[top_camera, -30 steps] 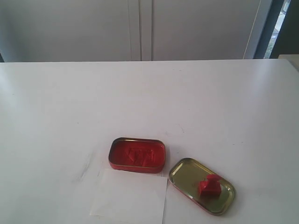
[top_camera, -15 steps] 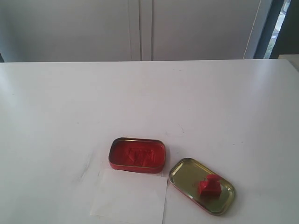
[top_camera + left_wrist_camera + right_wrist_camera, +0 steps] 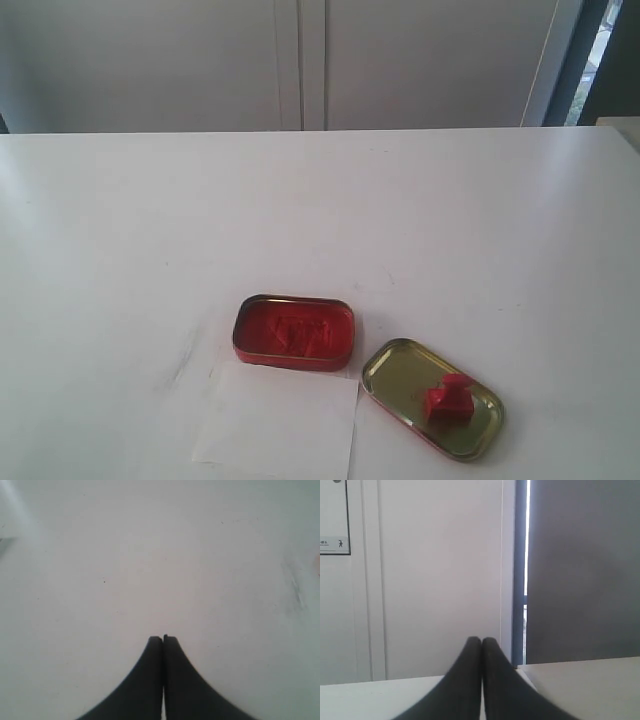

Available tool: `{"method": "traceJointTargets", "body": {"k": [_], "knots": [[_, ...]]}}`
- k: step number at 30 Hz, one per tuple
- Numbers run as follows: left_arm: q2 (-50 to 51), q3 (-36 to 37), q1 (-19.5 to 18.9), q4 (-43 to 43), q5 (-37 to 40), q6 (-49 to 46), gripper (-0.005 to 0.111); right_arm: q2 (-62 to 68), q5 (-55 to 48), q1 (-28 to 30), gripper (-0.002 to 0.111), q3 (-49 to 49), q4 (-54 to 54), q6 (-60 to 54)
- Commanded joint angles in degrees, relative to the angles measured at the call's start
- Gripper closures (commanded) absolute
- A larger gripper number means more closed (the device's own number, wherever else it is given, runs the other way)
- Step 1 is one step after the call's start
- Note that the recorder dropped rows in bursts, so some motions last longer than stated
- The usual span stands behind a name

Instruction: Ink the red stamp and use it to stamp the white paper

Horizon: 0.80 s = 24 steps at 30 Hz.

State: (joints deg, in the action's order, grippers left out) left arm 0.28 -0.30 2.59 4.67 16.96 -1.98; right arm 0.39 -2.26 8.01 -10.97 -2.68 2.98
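The small red plastic stamp (image 3: pixel 447 397) sits, seemingly tilted, in the gold tin lid (image 3: pixel 395 375); the left hand (image 3: pixel 163 638) and right hand (image 3: pixel 481 640) are pinched together, empty.

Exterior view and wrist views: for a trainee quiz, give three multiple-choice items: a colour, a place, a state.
1. The inside of the ink tin is: A blue, B red, C black.
2. The red stamp lies: A in the ink tin, B in the gold lid, C held aloft.
3. The left claw is: A open, B shut on the stamp, C shut and empty.
Answers: B, red ink fills the tin; B, it rests inside the lid; C, its fingertips meet with nothing between.
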Motion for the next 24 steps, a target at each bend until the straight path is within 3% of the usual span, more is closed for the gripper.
{"method": "traceJointTargets", "body": {"k": [1, 16, 24], "knots": [[-0.3, 0.3, -0.1, 0.2, -0.3, 0.1, 0.107, 3.7, -5.2, -0.2, 0.108, -5.6, -0.2, 0.2], [-0.3, 0.3, -0.1, 0.2, -0.3, 0.1, 0.107, 23.0, -18.4, -0.2, 0.108, -21.0, -0.2, -1.5], [-0.3, 0.3, -0.1, 0.2, -0.3, 0.1, 0.107, 39.6, -34.0, -0.2, 0.108, -34.4, -0.2, -1.5]]}}
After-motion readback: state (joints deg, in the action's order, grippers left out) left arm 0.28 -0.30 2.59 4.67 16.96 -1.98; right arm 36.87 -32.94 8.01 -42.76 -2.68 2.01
